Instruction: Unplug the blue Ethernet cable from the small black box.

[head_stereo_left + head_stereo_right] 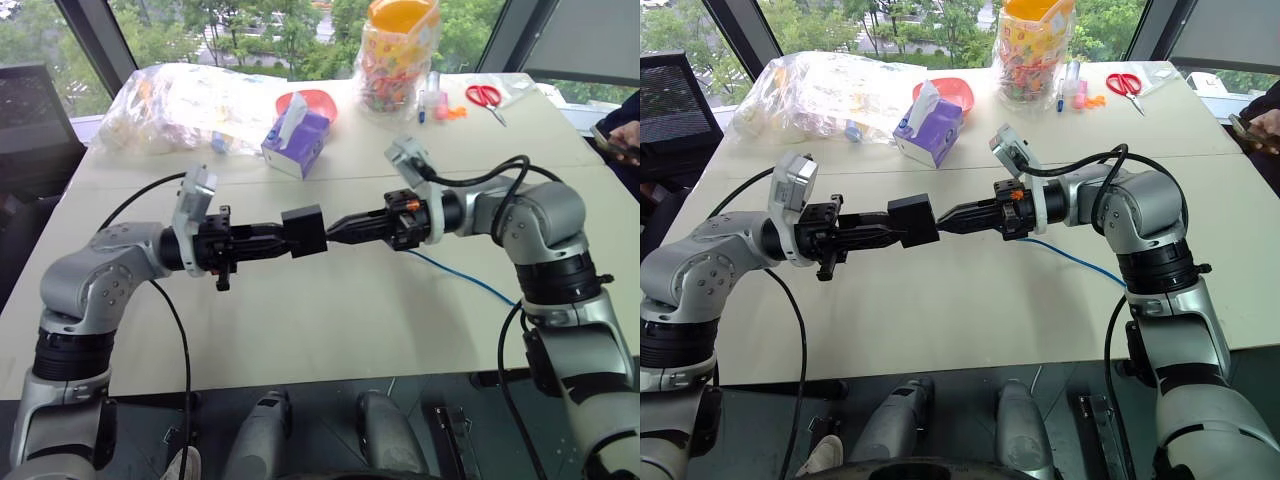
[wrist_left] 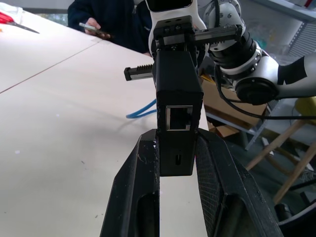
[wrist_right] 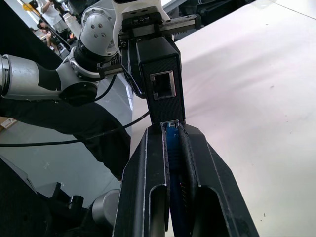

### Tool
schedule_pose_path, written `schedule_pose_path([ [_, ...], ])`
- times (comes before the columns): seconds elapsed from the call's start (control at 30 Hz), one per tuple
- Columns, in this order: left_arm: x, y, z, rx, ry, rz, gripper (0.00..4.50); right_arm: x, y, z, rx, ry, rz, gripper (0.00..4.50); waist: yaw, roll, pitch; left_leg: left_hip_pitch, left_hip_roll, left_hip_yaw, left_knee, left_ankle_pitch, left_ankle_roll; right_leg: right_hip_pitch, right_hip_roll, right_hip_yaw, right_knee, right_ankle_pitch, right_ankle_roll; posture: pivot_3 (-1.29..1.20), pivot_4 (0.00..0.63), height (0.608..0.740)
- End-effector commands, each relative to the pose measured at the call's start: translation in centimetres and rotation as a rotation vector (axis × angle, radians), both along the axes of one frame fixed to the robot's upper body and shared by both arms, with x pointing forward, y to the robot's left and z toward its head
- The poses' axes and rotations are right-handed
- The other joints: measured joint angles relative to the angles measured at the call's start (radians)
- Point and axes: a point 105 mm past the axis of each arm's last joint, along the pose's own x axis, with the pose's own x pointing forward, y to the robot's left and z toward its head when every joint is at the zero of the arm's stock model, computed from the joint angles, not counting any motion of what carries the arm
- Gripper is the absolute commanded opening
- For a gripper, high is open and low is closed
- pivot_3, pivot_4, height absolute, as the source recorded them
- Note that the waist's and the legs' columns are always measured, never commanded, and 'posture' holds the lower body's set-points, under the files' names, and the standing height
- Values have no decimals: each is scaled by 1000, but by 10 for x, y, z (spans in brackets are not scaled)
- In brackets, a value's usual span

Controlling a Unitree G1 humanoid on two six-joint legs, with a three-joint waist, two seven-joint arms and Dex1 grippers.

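Note:
The small black box (image 1: 303, 231) hangs above the table, pinched from the left by my left gripper (image 1: 285, 240), which is shut on it. An empty port on the box (image 2: 177, 94) faces the left wrist camera. From the right, my right gripper (image 1: 335, 228) is shut on the blue Ethernet cable (image 3: 172, 143) at its plug end, fingertips right against the box (image 3: 158, 84). The plug's seat in the box is hidden by the fingers. The rest of the blue cable (image 1: 460, 275) trails over the table toward the right edge.
At the back of the white table (image 1: 330, 320) stand a purple tissue box (image 1: 297, 135), a red bowl (image 1: 318, 100), a clear bag of items (image 1: 190, 105) and a jar of colourful pieces (image 1: 398, 55). Red scissors (image 1: 486, 97) lie far right. A person's hand (image 1: 620, 140) is at the right edge.

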Motion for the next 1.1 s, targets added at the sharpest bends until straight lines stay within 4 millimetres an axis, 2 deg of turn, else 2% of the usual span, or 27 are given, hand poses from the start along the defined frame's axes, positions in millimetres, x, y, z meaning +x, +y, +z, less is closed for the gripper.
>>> schedule_pose_path([
  [0.03, -3, 0, 17, -29, -69, -7, 471, -8, 4, 2, -16, -38, 41, 20, 0, 0, 0, 0, 0, 0, 0, 0, 0, 0, 0, 0, 0, 0, 0, 0, 150, 728],
  [0.13, -3, 3, 21, -49, -56, 0, 471, -9, -1, -6, -58, -79, 49, 20, 0, 0, 0, 0, 0, 0, 0, 0, 0, 0, 0, 0, 0, 0, 0, 0, 150, 728],
  [0.27, -4, 8, 23, -58, -31, 6, 471, -3, -19, -20, -129, -151, 36, 20, 0, 0, 0, 0, 0, 0, 0, 0, 0, 0, 0, 0, 0, 0, 0, 0, 150, 728],
  [0.43, -8, 11, 20, -49, -7, 4, 471, 6, -35, -22, -174, -199, 16, 20, 2, -1, 0, 0, 0, 0, 1, 0, 0, 0, 0, 0, 0, 0, 0, 0, 150, 728],
  [0.63, -9, 11, 19, -42, -11, 4, 471, 16, -36, -18, -156, -205, -23, 20, -3, -1, 1, 0, 0, 0, 0, 0, 0, 0, 0, 0, 0, 0, 0, 0, 150, 728],
  [0.7, -8, 11, 15, -21, -21, 7, 471, 30, -34, -12, -128, -224, -88, 20, -2, -1, 1, 0, 0, 0, 0, 0, 0, 0, 0, 0, 0, 0, 0, 0, 150, 728],
  [0.8, -6, 10, 9, 3, -27, 12, 471, 68, -33, -2, -74, -253, -268, 20, -3, -1, 1, 0, 0, 1, 1, 0, 0, 0, 0, 0, 0, 0, -1, 0, 150, 728],
  [1.0, -2, 2, -18, 100, -80, 25, 471, 138, -40, -6, -121, -338, -610, 20, -1, -1, 1, 1, 0, 1, 0, 0, 0, 1, 0, 0, 0, 1, -1, 0, 150, 728],
  [1.1, 1, 0, -26, 131, -108, 33, 471, 150, -44, -9, -159, -372, -689, 20, -1, -1, 1, 1, 0, 1, -1, 0, 0, 1, 0, 0, 0, 1, -1, 0, 150, 728],
])
